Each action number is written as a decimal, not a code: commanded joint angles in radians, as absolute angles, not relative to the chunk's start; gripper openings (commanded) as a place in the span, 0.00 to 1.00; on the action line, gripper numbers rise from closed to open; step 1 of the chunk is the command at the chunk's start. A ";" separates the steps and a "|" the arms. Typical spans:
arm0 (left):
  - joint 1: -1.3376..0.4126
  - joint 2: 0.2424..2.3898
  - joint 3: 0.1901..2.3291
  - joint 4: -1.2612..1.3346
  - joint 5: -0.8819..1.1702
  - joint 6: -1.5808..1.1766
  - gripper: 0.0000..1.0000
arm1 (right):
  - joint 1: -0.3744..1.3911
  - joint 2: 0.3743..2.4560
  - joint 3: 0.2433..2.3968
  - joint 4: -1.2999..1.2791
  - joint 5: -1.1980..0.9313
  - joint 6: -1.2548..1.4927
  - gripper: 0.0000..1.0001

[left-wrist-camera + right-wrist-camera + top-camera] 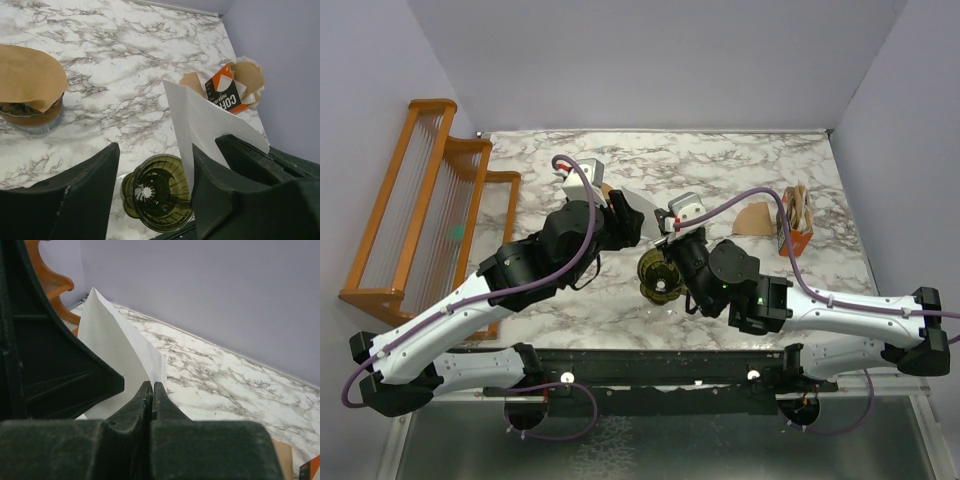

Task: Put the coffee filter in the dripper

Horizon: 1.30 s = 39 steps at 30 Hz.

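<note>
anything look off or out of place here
The coffee filter is folded flat, not opened into a cone, pinched at its seam by the right tool. The dripper stands upright.

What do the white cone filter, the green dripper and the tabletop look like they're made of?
White cone-shaped coffee filter: thin matte paper, opaque, with a crimped seam along one edge. Dark olive-green cone dripper: glossy translucent plastic, possibly glass; its ribs show through. White grey-veined table top: marble look, perhaps only printed laminate.
</note>
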<state>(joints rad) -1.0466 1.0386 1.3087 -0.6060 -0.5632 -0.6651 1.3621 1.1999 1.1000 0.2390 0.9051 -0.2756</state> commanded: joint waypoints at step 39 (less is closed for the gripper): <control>-1.043 1.088 1.332 -0.703 -0.392 -0.585 0.00 | 1.368 1.251 1.249 -0.286 1.013 0.203 0.34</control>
<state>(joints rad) -1.0466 1.1049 1.2926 -0.6842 -0.4297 -0.6109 1.3624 1.2186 1.2034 -0.1829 0.9726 0.1459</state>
